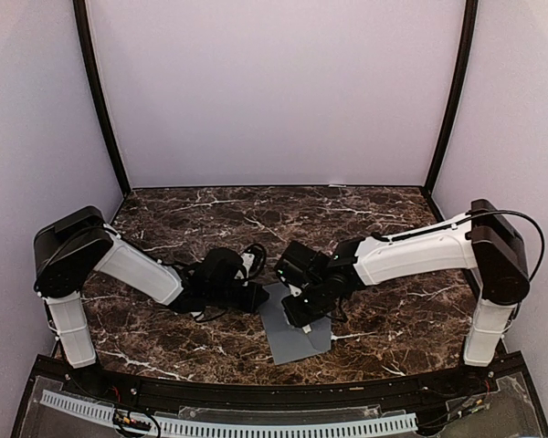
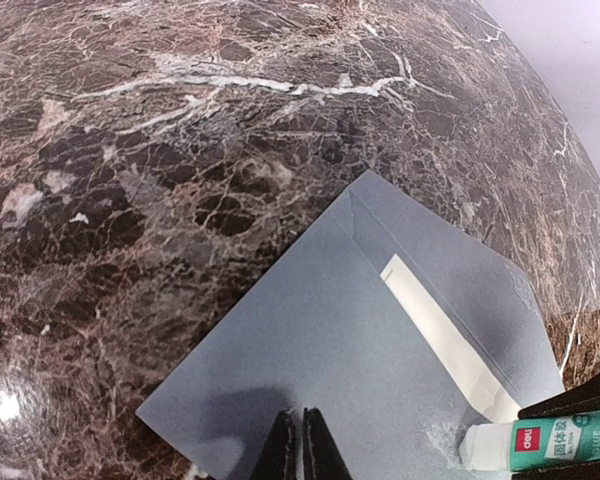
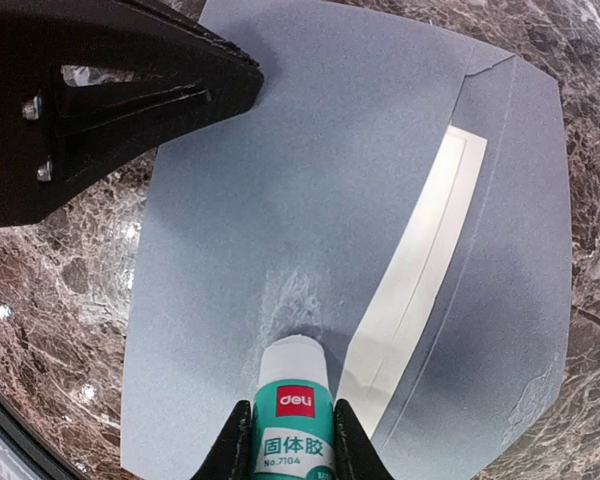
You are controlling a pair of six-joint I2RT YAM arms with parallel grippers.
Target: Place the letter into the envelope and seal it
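Observation:
The grey-blue envelope (image 1: 299, 338) lies flat on the marble table, between the two arms. A cream-white strip of the letter (image 3: 420, 270) shows along the envelope's mouth; the rest of the sheet is hidden inside. The flap (image 3: 510, 230) lies open beside it. My left gripper (image 2: 302, 440) is shut with nothing in it, its tips resting on the envelope (image 2: 330, 330) near one corner. My right gripper (image 3: 290, 412) is shut on a white-and-green glue stick (image 3: 294, 372). The stick's white tip touches the envelope (image 3: 280, 180) at a whitish glue smear (image 3: 290, 295).
The dark marble table (image 1: 210, 214) stretches back to pale walls with black corner posts. The envelope's near corner lies close to the table's black front edge (image 1: 283, 388). The two grippers (image 1: 260, 297) (image 1: 297, 310) are close together over the envelope.

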